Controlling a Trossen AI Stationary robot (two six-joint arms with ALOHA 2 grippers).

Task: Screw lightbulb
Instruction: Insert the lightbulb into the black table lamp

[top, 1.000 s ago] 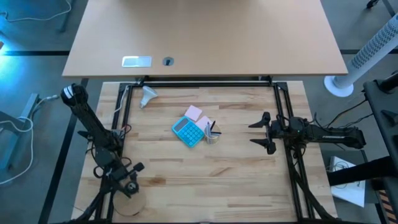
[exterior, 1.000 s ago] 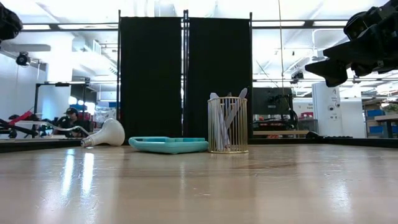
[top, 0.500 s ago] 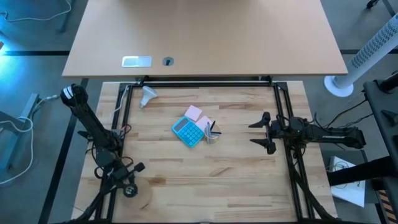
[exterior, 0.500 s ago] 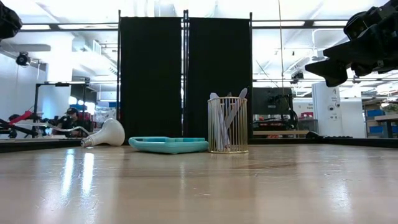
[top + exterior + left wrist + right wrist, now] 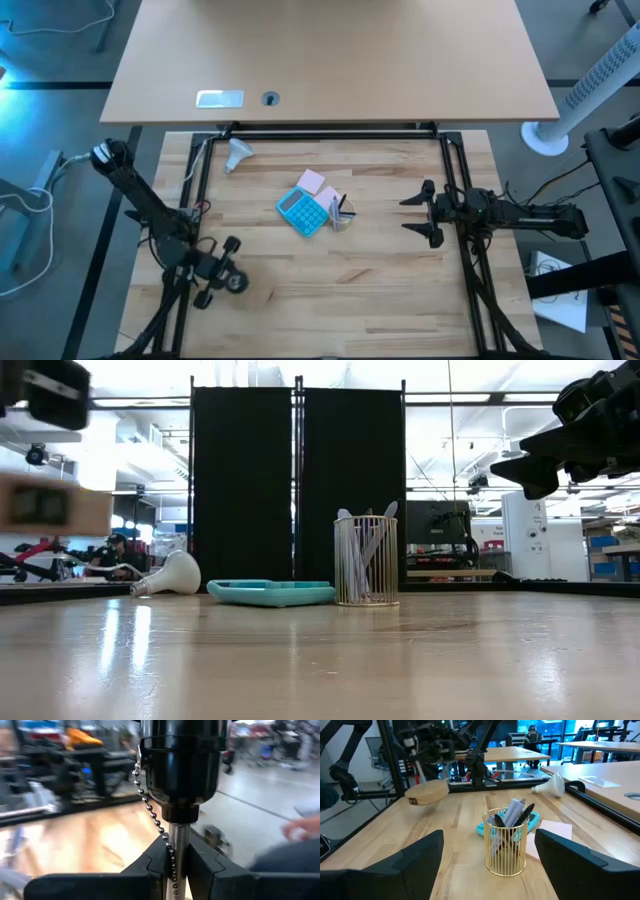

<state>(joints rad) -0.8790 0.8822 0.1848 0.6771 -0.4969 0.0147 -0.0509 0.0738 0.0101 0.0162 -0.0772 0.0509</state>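
Left claw (image 5: 177, 862): closed on the thin metal stem below a black lamp socket (image 5: 181, 762), a bead pull chain (image 5: 150, 807) hanging beside it. In the right wrist view the socket's round wooden base (image 5: 426, 793) is seen lifted clear of the surface (image 5: 380, 270), tilted, at the far left. The stem grip is judged to be chosen so the socket mouth stays free for a bulb.

Middle of the surface: blue calculator (image 5: 301, 212), pink note pad (image 5: 311, 181) touching its far edge, gold wire pen cup (image 5: 506, 841) just beside its right side. None of these is touched by either arm.

Right claw (image 5: 424, 213): held wide open and empty, hovering above the right side of the surface, fingers pointed toward the middle. It is judged to be waiting.

Far left corner: the lightbulb (image 5: 238, 154) is lying on its side by the frame rail, screw base pointing left, well apart from both claws. It is not yet picked up; socket and bulb have yet to be brought together.
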